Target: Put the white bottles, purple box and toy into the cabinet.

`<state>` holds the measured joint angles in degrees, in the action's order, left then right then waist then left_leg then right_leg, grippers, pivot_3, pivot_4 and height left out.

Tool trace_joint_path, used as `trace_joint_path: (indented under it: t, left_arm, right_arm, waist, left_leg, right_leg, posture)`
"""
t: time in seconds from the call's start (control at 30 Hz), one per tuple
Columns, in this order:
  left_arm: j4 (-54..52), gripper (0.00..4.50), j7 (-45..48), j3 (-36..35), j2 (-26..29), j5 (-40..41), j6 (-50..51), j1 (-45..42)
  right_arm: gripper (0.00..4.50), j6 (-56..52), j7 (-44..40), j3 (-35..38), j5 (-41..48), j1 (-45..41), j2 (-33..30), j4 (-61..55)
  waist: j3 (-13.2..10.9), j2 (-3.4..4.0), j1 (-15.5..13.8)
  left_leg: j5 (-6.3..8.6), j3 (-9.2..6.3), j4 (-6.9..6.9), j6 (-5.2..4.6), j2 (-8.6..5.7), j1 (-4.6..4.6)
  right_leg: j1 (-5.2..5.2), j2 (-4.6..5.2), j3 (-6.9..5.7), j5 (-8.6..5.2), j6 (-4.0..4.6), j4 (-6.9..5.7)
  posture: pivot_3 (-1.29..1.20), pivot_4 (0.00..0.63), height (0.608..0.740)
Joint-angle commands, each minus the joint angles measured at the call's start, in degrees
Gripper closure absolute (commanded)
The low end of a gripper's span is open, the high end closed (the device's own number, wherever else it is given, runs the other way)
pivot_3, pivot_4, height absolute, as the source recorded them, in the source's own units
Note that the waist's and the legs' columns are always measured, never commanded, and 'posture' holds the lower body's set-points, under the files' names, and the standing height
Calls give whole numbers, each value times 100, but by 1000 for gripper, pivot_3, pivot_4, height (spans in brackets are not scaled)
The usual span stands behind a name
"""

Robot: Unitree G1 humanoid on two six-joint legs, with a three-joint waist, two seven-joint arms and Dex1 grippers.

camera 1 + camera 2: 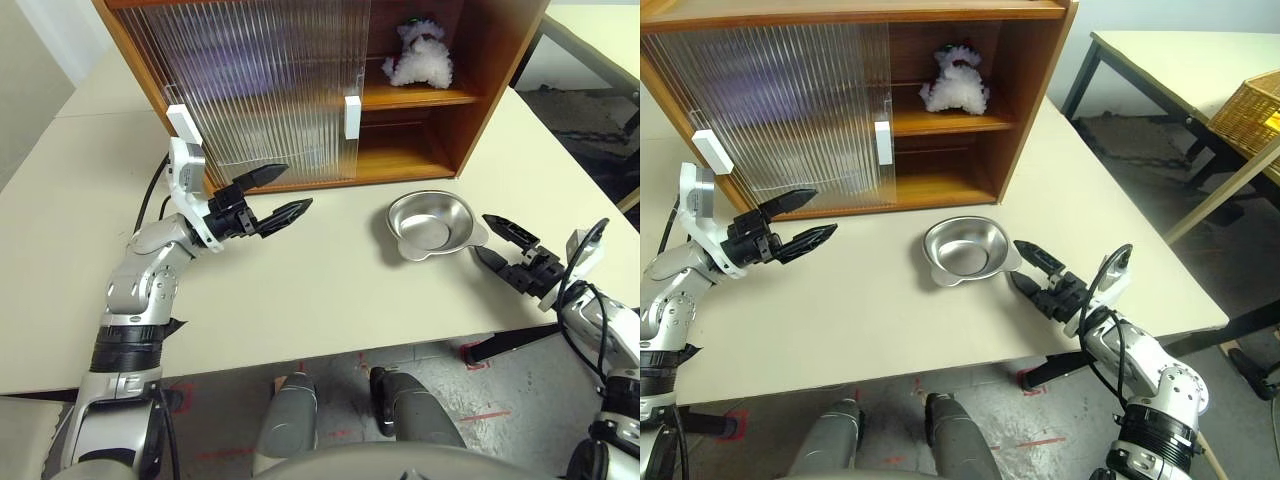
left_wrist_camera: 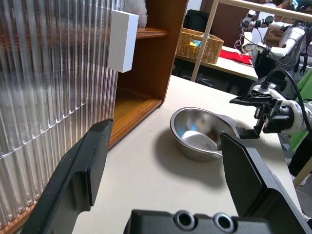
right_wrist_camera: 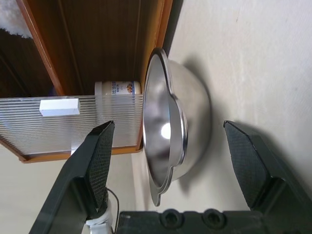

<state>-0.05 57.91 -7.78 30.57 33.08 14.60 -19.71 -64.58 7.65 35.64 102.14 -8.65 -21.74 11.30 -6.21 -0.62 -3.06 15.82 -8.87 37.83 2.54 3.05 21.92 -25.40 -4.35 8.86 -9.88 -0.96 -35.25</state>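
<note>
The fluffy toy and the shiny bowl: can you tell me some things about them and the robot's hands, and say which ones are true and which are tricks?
1. The toy sits on a shelf inside the cabinet. True.
2. The steel bowl is inside the cabinet. False: it stands on the table, in front of the cabinet.
3. The right gripper is holding the bowl. False: it is open beside the bowl, holding nothing.
4. The left gripper is open and empty. True.
5. A white bottle stands in the cabinet behind a sliding door. True.
6. The bowl is full of toys. False: it is empty.
</note>
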Motion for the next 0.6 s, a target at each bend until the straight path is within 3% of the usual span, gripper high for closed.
trace_joint_path:
  t: [0.03,0.57,0.6]
  left_arm:
    - [-5,0,23,2,34,-60,-26,31]
    - [28,0,29,-10,40,-75,-52,15]
    - [29,0,27,-10,39,-76,-55,16]
  right_arm:
    - [18,70,52,-173,130,79,-75,-19]
    - [18,305,-106,-391,128,-24,-190,158]
    - [199,305,-106,-395,136,-24,-194,163]
  waist:
    - [0,0,0]
    - [0,0,-3]
    - [0,0,-3]
  left_leg:
    - [0,0,0,0,0,0]
    - [-1,0,7,-1,-1,0]
    - [-1,0,8,-1,-1,0]
  right_leg:
    - [0,-2,0,0,0,0]
    - [3,-3,-1,3,-5,-1]
    - [3,-3,-1,3,-5,-1]
  posture:
    - [98,134,740]
    - [102,133,740]
    - [102,133,740]
